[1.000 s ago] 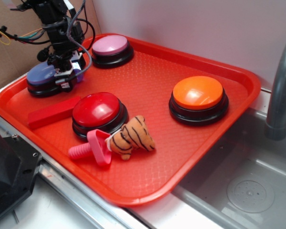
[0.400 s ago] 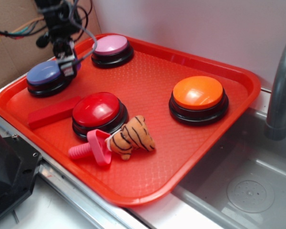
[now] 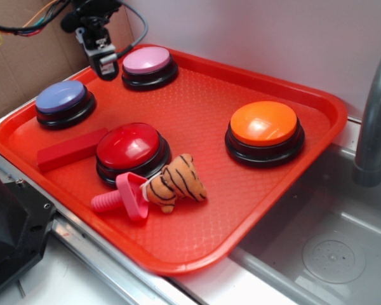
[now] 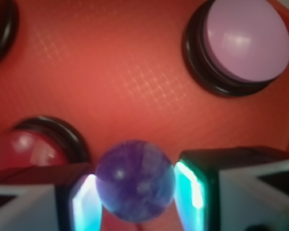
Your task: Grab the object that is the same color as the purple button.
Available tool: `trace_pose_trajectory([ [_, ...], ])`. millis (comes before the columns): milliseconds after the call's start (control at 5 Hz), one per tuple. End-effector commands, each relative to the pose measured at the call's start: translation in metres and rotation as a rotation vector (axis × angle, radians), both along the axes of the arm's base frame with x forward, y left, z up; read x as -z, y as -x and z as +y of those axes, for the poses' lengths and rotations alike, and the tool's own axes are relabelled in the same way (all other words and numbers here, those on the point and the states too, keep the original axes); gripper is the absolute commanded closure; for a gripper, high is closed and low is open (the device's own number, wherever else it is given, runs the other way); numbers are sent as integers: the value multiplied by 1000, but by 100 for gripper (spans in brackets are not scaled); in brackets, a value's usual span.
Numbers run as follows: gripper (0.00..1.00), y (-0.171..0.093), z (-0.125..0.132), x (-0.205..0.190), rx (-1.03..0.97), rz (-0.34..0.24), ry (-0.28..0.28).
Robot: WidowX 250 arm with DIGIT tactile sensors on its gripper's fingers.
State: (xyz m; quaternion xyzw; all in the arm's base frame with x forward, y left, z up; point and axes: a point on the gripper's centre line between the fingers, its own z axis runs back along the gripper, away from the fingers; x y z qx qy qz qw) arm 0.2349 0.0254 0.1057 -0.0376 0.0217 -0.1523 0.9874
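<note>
The object, a glossy purple ball (image 4: pixel 135 180), is pinched between the two lit fingers (image 4: pixel 86 202) of my gripper (image 4: pixel 135 195) in the wrist view. The gripper is shut on it and holds it above the red tray (image 4: pixel 125 72). In the exterior view the gripper (image 3: pixel 106 68) hangs over the tray's back left. It is just left of a pale lilac-pink button (image 3: pixel 146 61) and behind the bluish-purple button (image 3: pixel 62 97). The ball itself cannot be made out in that view.
On the tray (image 3: pixel 197 121) also sit a red button (image 3: pixel 130 146), an orange button (image 3: pixel 264 124), a flat red bar (image 3: pixel 70 150), a pink screw-shaped toy (image 3: pixel 124 198) and a small tiger plush (image 3: pixel 174 181). A sink (image 3: pixel 317 254) and a grey faucet (image 3: pixel 374 114) lie to the right.
The gripper has lifted away from the bluish-purple button and moved back and to the right, toward the lilac-pink button, staying shut.
</note>
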Motion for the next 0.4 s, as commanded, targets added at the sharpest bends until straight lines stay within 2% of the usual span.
trace_pose_trajectory([
  [0, 100, -24, -26, -40, -70, -142, 3],
  [200, 100, -19, -22, -43, -184, -89, -30],
])
